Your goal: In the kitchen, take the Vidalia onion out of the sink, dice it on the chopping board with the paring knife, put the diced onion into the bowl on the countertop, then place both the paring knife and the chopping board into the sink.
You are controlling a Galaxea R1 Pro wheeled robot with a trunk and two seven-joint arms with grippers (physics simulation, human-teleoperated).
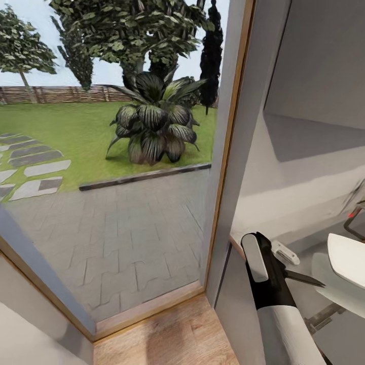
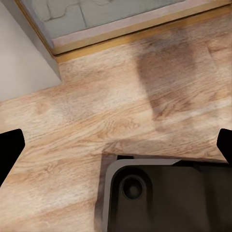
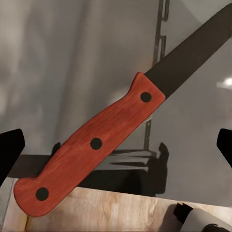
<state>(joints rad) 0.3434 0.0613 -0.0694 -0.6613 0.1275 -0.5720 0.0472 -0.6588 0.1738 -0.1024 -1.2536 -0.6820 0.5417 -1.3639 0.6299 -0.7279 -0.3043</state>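
The paring knife [image 3: 104, 140] sat between the right end effector's [image 3: 116, 145] spread fingers, though whether they actually clamped it couldn't be told. The left end effector [image 2: 116, 145] hung wide open, holding nothing, over the wooden floor [image 2: 96, 111].

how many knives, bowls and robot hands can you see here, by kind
paring knife: 1
white bowl: 1, partly cut off at the head view's edge
robot hands: 2, the left hand over the wooden floor, the right hand with the knife between its fingertips
total: 4
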